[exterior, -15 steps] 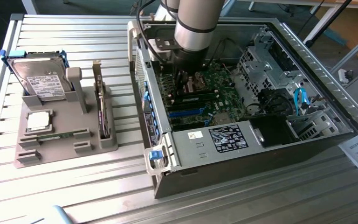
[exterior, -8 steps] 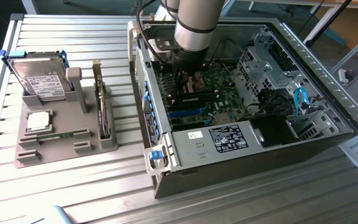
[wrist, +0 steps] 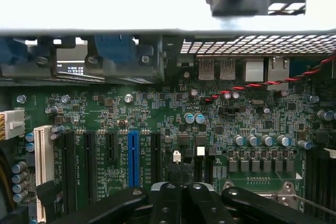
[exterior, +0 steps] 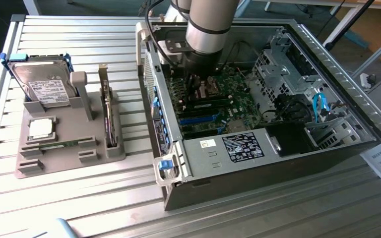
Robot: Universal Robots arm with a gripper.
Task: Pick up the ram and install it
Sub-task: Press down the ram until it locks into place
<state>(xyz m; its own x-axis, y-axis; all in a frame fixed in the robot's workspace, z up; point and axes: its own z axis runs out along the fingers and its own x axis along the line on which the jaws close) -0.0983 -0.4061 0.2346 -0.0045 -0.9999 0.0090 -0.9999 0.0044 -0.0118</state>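
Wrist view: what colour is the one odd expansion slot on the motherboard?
Blue; the slot stands among black ones, clearest in the wrist view.

1. Open computer case (exterior: 323,54) on a slatted metal table (exterior: 71,193), at the exterior view's right.
2. Green motherboard (exterior: 233,96) inside; a blue slot (wrist: 133,158) among black ones.
3. Grey parts holder (exterior: 58,148) at the exterior view's left, apart from the case.
4. Hard drive (exterior: 41,84) leaning at the holder's far end.
5. Square silver processor (exterior: 40,129) lying flat, nearer.
6. Blue cable (exterior: 319,106) in the case's right part.
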